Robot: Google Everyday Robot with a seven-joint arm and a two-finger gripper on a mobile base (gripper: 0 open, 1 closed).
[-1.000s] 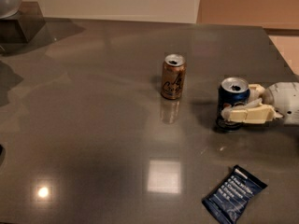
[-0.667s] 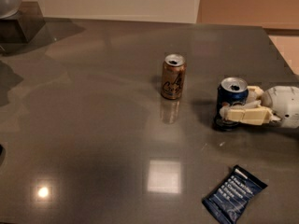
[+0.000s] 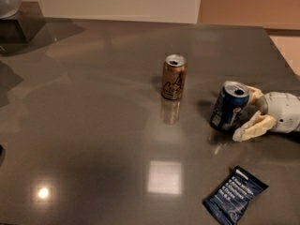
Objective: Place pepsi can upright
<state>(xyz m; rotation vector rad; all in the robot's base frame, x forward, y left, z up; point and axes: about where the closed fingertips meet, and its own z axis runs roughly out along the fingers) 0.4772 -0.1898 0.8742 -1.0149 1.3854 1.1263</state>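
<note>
The gripper [image 3: 243, 114] lies at the right of the table [image 3: 93, 125], its cream fingers [image 3: 255, 126] spread loosely about the pepsi can [image 3: 228, 108]. The blue can stands slightly tilted, right of a brown-gold can [image 3: 174, 77].

Gripper [image 3: 244, 114] at right edge, white rounded housing; cream fingers [image 3: 252, 129]

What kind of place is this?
Likely a break-room or kitchen: a glossy dark counter holds the pepsi can, a brown-gold can and a snack wrapper. The gripper is at the right edge, by the pepsi can.
</note>
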